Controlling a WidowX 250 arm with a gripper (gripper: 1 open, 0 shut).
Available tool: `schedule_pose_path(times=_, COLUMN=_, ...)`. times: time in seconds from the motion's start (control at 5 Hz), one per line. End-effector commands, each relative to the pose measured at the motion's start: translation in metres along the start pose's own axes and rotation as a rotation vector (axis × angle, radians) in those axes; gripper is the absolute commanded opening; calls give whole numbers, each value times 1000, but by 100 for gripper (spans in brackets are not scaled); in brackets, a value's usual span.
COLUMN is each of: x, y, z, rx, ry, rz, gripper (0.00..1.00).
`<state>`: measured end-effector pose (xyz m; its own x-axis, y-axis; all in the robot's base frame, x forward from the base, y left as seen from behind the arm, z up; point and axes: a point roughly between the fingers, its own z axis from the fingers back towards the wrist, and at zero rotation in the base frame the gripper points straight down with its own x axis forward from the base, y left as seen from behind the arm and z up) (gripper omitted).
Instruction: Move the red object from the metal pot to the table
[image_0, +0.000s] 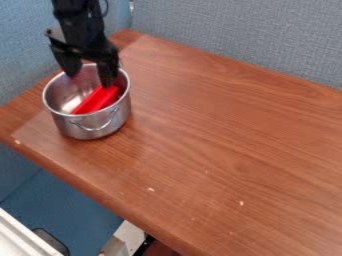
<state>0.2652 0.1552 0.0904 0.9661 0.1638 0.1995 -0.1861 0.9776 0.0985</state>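
In the camera view, the red block (96, 99) is seen leaning inside the steel pot (86, 108) at the wooden table's (227, 130) left end, the black gripper (83, 72) poised above with jaws apart and empty. The block is judged light, rigid and smooth, best pinched across its narrow width near the raised end.

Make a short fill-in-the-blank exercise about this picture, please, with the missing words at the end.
1. The red object lies inside the metal ____.
2. The pincer above the metal pot has its jaws ____.
3. The pot stands near the ____ end of the table in the picture.

Missing words: pot; open; left
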Motion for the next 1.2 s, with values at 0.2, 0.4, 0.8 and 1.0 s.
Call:
schedule_pose_path(times=0.2, x=5, y=-6, z=1, rx=12, ry=-9, rz=94, gripper=100)
schedule_pose_path(times=0.4, x=10, y=0, z=-3, rx=23, ry=-6, rz=84, gripper=100)
schedule_pose_path(times=0.8, x=20, y=13, z=-6, rx=47, ry=5, rz=78, gripper=100)
schedule_pose_path(times=1.0, x=25, y=19, z=-7, rx=60, ry=11, rz=77, gripper=100)
